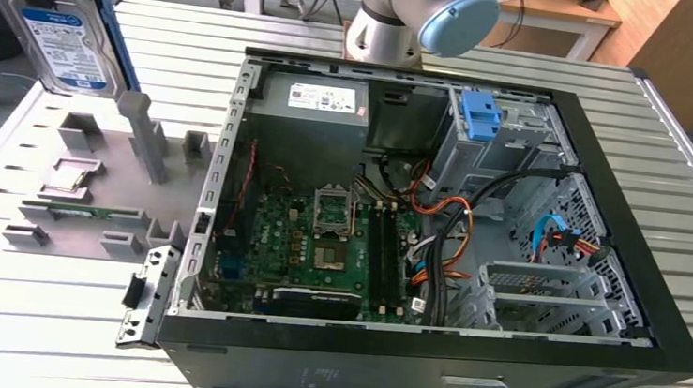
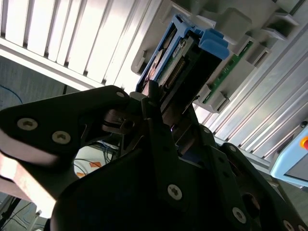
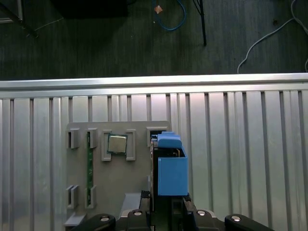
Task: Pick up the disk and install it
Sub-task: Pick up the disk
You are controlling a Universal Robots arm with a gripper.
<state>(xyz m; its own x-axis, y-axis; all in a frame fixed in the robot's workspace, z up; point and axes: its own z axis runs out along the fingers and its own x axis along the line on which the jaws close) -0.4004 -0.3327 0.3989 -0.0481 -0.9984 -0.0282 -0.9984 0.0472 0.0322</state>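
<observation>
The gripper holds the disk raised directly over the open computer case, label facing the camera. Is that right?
Not quite. The gripper does hold the disk, label facing the camera, but the exterior view shows it raised over the grey fixture, to the exterior view's left of the open computer case, not over the case.

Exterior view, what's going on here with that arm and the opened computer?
The arm's pincer is clamped on the disk, holding it upright over the grey holder on the slatted table. The open case sits on the exterior view's right, and the disk is not in it yet.
</observation>
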